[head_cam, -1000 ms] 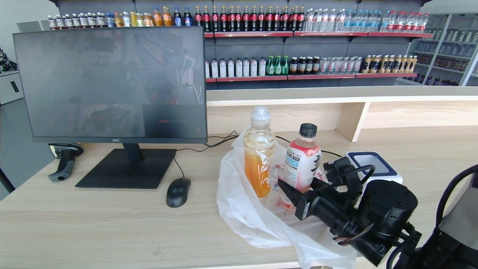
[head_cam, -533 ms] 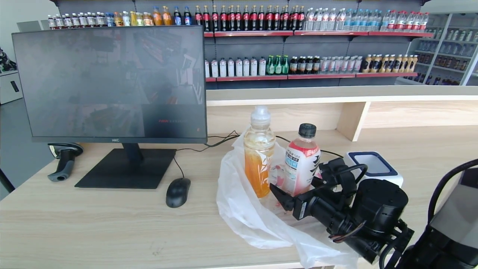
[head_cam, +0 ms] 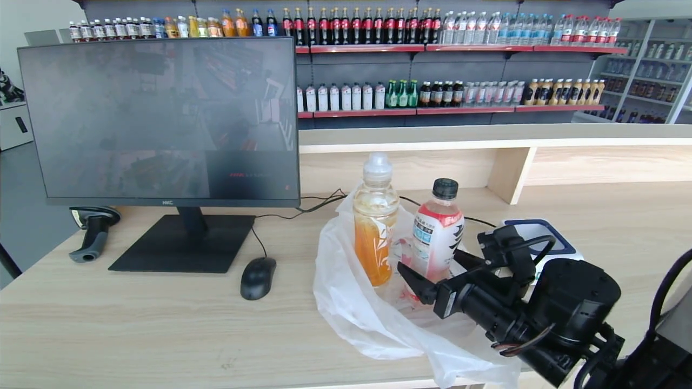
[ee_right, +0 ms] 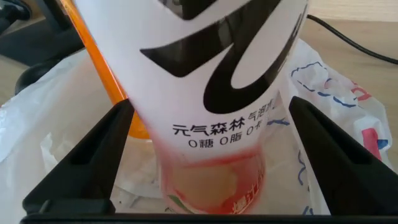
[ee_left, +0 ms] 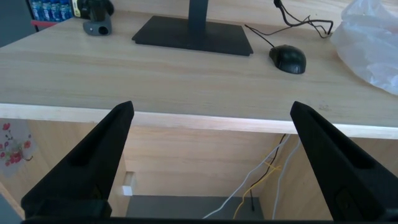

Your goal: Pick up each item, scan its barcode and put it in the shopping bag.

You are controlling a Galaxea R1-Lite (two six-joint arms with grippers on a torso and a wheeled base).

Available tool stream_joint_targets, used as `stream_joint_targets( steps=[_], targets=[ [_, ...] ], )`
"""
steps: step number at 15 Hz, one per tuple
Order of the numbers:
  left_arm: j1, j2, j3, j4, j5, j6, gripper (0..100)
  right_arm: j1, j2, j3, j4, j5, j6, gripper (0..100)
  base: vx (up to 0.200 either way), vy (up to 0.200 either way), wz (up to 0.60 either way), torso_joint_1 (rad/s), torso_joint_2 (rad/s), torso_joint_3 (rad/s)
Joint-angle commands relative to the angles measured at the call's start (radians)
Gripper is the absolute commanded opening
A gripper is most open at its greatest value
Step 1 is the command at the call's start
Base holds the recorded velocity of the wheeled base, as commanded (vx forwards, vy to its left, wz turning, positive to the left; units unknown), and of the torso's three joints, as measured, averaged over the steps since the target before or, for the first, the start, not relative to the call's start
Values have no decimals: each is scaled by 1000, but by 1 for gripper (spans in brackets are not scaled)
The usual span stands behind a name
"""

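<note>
Left bottle (head_cam: pixel 374 232) and right bottle (head_cam: pixel 437 237) in shopping bag (head_cam: pixel 346 302) — mouse (head_cam: pixel 258 276) left, scanner (head_cam: pixel 527 227) right

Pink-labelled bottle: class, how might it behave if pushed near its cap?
Tall and narrow on the crumpled shopping bag, the pink-labelled bottle would probably tip. Once down, its round body would likely roll. Its smooth sleeve could slip in the right gripper.

The matte black right gripper (head_cam: pixel 432 263) has tapered wedge fingers (head_cam: pixel 413 276), a small white label (head_cam: pixel 447 305), a looped black cable (head_cam: pixel 550 240), a fat cylindrical black joint housing (head_cam: pixel 581 292) and thin red wires (head_cam: pixel 516 347). The left gripper (ee_left: pixel 211 107) is matching black.
</note>
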Motion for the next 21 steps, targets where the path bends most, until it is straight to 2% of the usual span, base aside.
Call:
stream_joint_targets(
  steps=[1, 3, 5, 7, 8, 9, 12, 13, 14, 15, 16, 17, 21],
  targets=[
    [-1, 0, 0, 0, 0, 1, 100, -2, -115, 57, -3, -1, 0, 100, 0, 0, 0, 0, 0, 0],
    [-1, 0, 0, 0, 0, 1, 100, -3, -243, 147, -3, -1, 0, 100, 0, 0, 0, 0, 0, 0],
    [1, 0, 0, 0, 0, 1, 100, -60, -439, 334, -3, -1, 0, 100, 0, 0, 0, 0, 0, 0],
    [1, 0, 0, 3, 0, 3, 100, -97, -560, 334, -3, -72, 31, 100, 0, 0, 0, 0, 0, 0],
    [1, 0, 0, 3, 0, 3, 100, -83, -637, 334, 30, -173, 82, 100, 0, 0, 0, 0, 0, 0],
    [1, 0, 0, 3, 0, 3, 100, -75, -712, 334, 102, -193, 89, 100, 0, 0, 0, 0, 0, 0],
    [1, 0, 0, 3, 0, 0, 100, -72, -1017, 334, 528, -191, 79, 100, 0, 0, 0, 0, 0, 0],
    [1, 0, 0, 3, 0, 0, 100, -51, -1283, 334, 887, -176, 17, 100, 0, 0, 0, 0, 0, 0],
    [1, 0, 0, 3, 0, 0, 100, -39, -1362, 334, 996, -159, -12, 100, 0, 0, 0, 0, 0, 0],
    [1, 0, 0, 3, 0, 0, 100, -26, -1649, 328, 1375, -116, -115, 100, 0, 0, 0, 0, 0, 0],
    [1, 0, 0, 3, 0, 1, 100, -19, -1804, 314, 1562, -56, -148, 100, 0, 0, 0, 0, 0, 0],
    [-1, 0, 0, 1, 0, 1, 100, -26, -1852, 261, 1673, -38, -142, 100, 0, 0, 0, 0, 0, 0],
    [1, 0, 0, 1, 0, 0, 100, -39, -1886, 258, 1680, 4, -78, 100, 0, 0, 0, 0, 0, 0]
  ],
)
